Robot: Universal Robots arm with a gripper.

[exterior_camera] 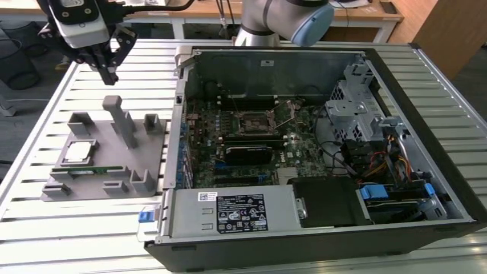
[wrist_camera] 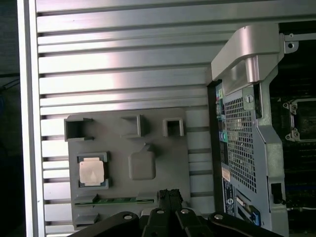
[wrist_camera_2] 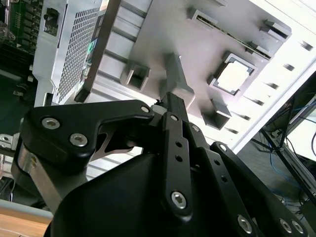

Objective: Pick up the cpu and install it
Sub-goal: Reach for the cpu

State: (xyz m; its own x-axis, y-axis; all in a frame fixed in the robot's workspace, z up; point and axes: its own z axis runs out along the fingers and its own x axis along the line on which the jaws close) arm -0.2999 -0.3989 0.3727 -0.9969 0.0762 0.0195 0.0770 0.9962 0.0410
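The cpu (exterior_camera: 78, 151) is a small silvery square chip lying in a recess of the grey holder block (exterior_camera: 114, 180) on the slatted table, at the exterior view's left. It also appears in both wrist views, as cpu (wrist_camera: 92, 172) and cpu (wrist_camera_2: 232, 77). My gripper (exterior_camera: 109, 77) hangs in the air above the far end of the holder, well above the chip, fingers shut with nothing between them. The gripper (wrist_camera: 169, 194) tips show pressed together. The black metal-framed socket (exterior_camera: 257, 121) sits on the motherboard inside the open computer case (exterior_camera: 449, 165).
A green memory stick (exterior_camera: 88, 170) lies in a slot of the holder beside the chip. Tall grey posts (exterior_camera: 122, 123) rise from the holder. The case wall (wrist_camera: 242, 143) stands close beside the holder. Cables and drive cages (exterior_camera: 357, 108) fill the case's side at the exterior view's right.
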